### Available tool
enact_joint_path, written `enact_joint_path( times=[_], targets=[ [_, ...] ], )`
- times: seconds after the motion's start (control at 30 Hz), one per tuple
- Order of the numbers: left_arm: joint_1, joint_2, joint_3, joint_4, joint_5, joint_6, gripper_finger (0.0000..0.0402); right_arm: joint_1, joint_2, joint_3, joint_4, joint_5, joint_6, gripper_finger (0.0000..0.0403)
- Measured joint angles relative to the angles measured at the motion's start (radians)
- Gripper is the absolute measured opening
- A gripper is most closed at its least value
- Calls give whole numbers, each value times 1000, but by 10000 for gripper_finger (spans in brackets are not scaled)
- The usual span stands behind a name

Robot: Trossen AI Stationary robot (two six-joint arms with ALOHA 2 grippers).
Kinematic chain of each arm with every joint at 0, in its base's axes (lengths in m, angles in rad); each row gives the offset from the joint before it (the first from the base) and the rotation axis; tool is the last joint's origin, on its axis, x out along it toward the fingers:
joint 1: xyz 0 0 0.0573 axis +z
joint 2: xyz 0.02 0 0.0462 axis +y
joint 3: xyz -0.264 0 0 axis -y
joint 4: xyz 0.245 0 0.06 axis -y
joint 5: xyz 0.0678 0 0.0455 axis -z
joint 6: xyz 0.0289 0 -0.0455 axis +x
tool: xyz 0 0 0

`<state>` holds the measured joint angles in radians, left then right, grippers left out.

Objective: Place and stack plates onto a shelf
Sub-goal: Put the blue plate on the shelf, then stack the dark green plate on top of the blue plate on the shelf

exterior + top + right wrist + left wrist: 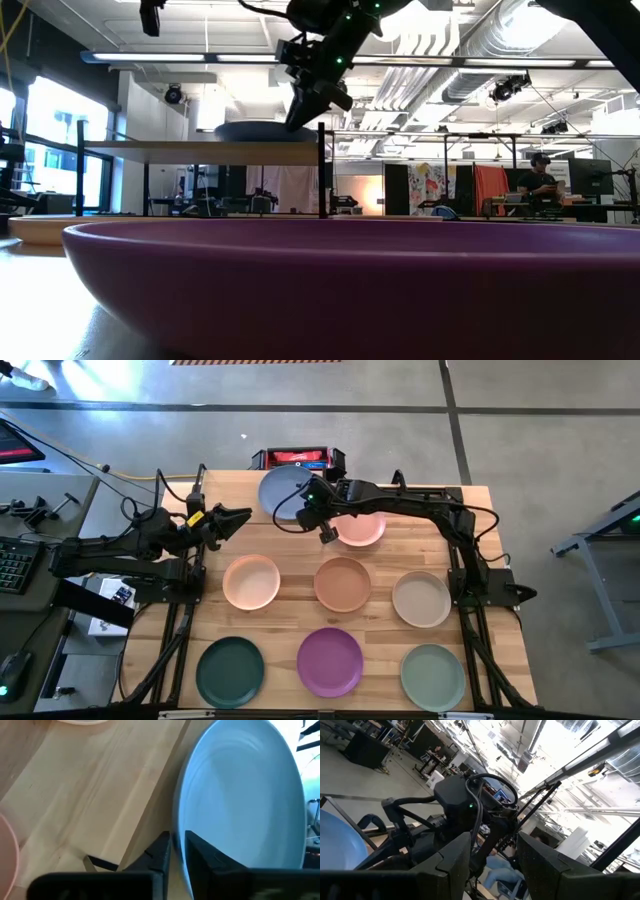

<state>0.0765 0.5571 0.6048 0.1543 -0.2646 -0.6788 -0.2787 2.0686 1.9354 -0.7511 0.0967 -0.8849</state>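
The blue plate [280, 488] lies on the light-wood shelf [200, 152] at the table's far edge, seen from the side as the plate [262, 130] in the low view. My right gripper [177, 852] is at the plate's right rim, shut on it. My left gripper [236, 520] hovers open above the left part of the shelf and touches nothing. The pink plate [362, 528], peach plate [251, 581], terracotta plate [343, 583], cream plate [421, 598], dark green plate [230, 671], purple plate [330, 661] and sage plate [433, 676] rest flat on the tabletop. My right gripper pinches the blue plate's rim [178, 832] on the side toward the table's right, one finger [161, 854] outside and below it, the other finger [202, 857] on the plate's inner face. The fingers slant down from above and from the right. The plate lies about level on the shelf board.
Seven plates spread over the tabletop in rows nearer than the shelf. The shelf's black posts [322, 170] stand by my right gripper. A red-and-black box [298, 458] sits beyond the table's far edge. A person [540, 185] stands far off in the room.
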Motion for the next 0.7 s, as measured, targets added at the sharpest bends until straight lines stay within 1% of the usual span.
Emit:
enact_joint_path(
  times=[0.3,0.5,0.7],
  targets=[
    [0,0,0,0,0,0,151,0,0,0,0,89,-14,41],
    [0,0,0,-7,0,1,151,19,-15,0,-9,97,-9,41],
    [-1,0,0,-87,2,1,151,46,-44,0,-44,118,35,41]
  ],
)
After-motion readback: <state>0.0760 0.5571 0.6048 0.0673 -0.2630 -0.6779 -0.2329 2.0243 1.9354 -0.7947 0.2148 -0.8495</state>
